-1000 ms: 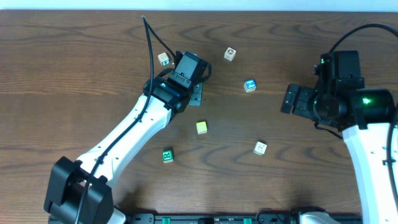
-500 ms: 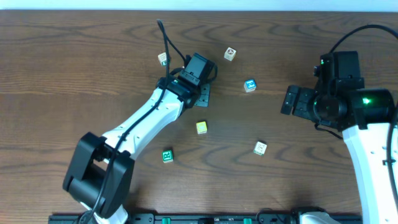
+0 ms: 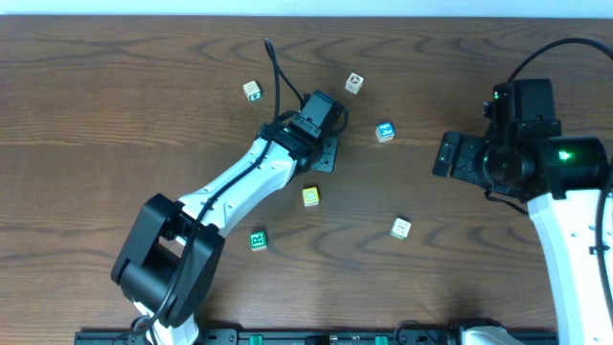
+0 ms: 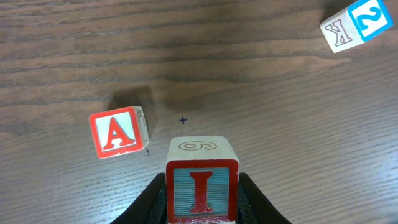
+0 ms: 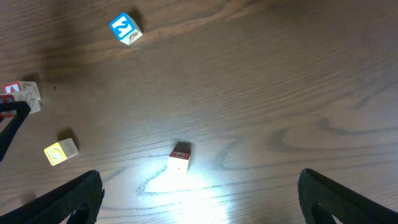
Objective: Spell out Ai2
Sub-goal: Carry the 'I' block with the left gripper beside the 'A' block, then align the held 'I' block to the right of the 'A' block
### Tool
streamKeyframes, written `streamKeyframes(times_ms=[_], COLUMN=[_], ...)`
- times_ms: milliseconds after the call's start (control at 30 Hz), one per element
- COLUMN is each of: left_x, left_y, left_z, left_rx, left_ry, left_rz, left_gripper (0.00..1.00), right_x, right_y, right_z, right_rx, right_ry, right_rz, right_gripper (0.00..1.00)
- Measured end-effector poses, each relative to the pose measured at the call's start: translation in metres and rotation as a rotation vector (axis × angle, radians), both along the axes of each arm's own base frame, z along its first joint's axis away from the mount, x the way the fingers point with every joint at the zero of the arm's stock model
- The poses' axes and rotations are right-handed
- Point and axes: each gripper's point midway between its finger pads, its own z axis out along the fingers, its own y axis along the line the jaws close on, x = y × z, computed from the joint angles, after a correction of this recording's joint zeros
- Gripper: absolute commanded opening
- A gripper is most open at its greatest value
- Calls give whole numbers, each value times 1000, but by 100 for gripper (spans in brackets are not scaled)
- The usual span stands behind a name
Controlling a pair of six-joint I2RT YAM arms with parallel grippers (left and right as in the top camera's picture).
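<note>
The "I" cube (image 4: 203,180) is sitting tight between the two fingers of the left tool (image 4: 203,194), near the middle of the desk (image 3: 115,115). The tool is pinching it from both sides. I cannot tell if the cube is touching the desk or hanging just over it.

What could be going wrong from here? The "A" cube (image 4: 118,132) is lying just to the left of the "I" cube, close but not touching. If the tool is coming down too far left, a finger or the cube could be knocking the "A" and turning it. If the tool is letting go while tilted, the "I" cube could be tipping over. Then the side with the curly number could be showing instead of the letter, and the word is reading wrong.

The "I" cube is looking like light wood, with a red frame, pale blue stripes and a red "I" facing the left wrist camera. The "A" cube is showing a white face with a red frame and a red "A".

The "2" cube (image 4: 357,23) is lying far off to the right, well apart, showing a blue face and a "K" on its side. The yellow cube (image 3: 310,196) and the green cube (image 3: 258,240) are lying nearer and are not needed. The right tool (image 5: 199,186) is hanging wide open over the right side, holding nothing.
</note>
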Motion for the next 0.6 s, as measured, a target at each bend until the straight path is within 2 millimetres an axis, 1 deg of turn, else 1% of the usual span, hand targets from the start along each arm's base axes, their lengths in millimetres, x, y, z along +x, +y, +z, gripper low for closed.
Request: streamKeyframes(times_ms=[600], left_x=[12], left_y=[-7], left_z=[-28], left_rx=[7], left_ry=[-4], left_rz=[4], left_gripper=[15], right_x=[0], right_y=[0], right_z=[0], right_rx=[0], right_ry=[2], right_rz=[0], right_gripper=[99])
